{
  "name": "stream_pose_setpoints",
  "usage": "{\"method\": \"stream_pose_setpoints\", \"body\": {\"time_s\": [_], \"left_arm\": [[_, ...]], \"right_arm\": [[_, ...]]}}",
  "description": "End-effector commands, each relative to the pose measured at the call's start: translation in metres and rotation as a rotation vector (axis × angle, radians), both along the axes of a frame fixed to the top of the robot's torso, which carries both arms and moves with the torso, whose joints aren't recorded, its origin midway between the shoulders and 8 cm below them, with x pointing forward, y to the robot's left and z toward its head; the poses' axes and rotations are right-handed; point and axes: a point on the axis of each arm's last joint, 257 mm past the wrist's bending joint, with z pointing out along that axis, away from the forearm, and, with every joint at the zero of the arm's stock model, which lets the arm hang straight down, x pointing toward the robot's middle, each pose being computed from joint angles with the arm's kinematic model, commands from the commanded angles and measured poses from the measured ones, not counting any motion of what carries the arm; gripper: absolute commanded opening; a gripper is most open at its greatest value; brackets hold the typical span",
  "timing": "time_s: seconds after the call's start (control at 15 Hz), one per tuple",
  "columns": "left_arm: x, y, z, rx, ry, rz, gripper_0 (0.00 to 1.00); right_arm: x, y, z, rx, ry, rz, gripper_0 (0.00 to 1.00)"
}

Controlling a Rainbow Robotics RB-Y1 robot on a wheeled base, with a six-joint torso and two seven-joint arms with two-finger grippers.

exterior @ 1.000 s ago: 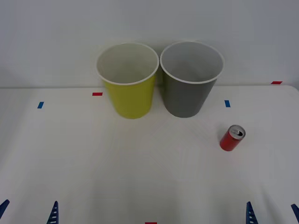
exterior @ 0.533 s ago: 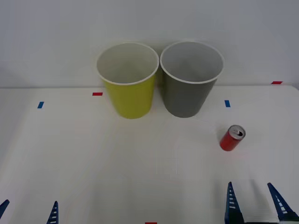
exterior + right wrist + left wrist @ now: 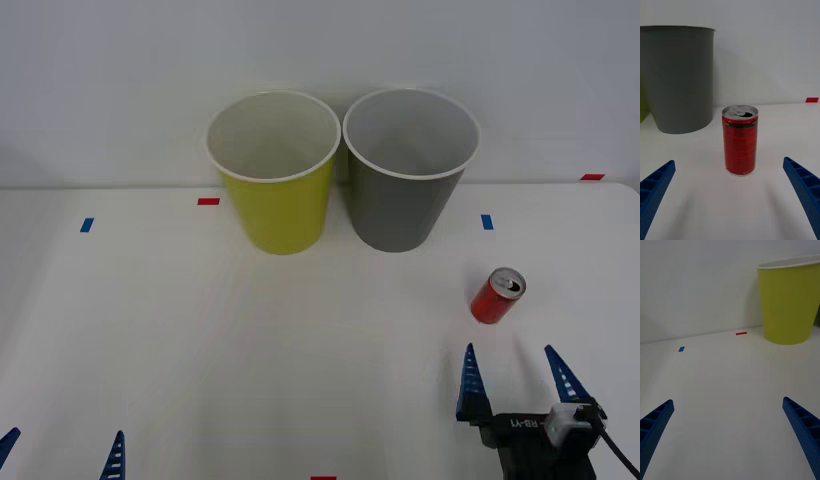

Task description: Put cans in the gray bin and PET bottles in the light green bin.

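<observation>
A small red can (image 3: 497, 296) with a silver top stands upright on the white table, to the right and in front of the bins. My right gripper (image 3: 517, 377) is open, a short way in front of the can (image 3: 740, 144), which stands between and beyond its blue fingertips. The gray bin (image 3: 409, 168) and the light green bin (image 3: 274, 171) stand side by side at the back of the table. The gray bin (image 3: 679, 77) rises behind the can. My left gripper (image 3: 62, 452) rests open at the front left edge, far from the light green bin (image 3: 790, 302).
Small red tape marks (image 3: 208, 201) and blue tape marks (image 3: 486, 221) dot the white table (image 3: 250, 340). A plain white wall stands right behind the bins.
My right gripper has moved forward from the table's front edge toward the can, still open. The can, both bins and the left gripper have not moved.
</observation>
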Motion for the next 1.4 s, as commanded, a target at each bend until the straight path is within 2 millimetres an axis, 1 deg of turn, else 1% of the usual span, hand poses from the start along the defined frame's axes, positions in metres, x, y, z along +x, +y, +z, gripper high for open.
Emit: {"method": "stream_pose_setpoints", "body": {"time_s": [0.07,0.2,0.4,0.6,0.87,1.07,1.2,1.4], "left_arm": [[0.0,0.0,0.0,0.0,0.0,0.0,1.0],[0.0,0.0,0.0,0.0,0.0,0.0,1.0],[0.0,0.0,0.0,0.0,0.0,0.0,1.0],[0.0,0.0,0.0,0.0,0.0,0.0,1.0],[0.0,0.0,0.0,0.0,0.0,0.0,1.0],[0.0,0.0,0.0,0.0,0.0,0.0,1.0],[0.0,0.0,0.0,0.0,0.0,0.0,1.0],[0.0,0.0,0.0,0.0,0.0,0.0,1.0]], "right_arm": [[0.018,-0.007,-0.003,-0.021,-0.014,-0.022,1.0],[0.031,-0.013,-0.007,-0.02,-0.017,-0.045,1.0],[0.049,-0.016,-0.009,-0.011,-0.011,-0.065,1.0],[0.063,-0.018,-0.007,-0.003,-0.001,-0.081,1.0],[0.073,-0.015,-0.004,0.005,0.006,-0.088,1.0],[0.088,-0.01,0.001,-0.002,0.013,-0.078,1.0],[0.095,-0.013,0.002,-0.007,0.02,-0.08,1.0],[0.097,-0.023,0.001,-0.009,0.03,-0.097,1.0]]}}
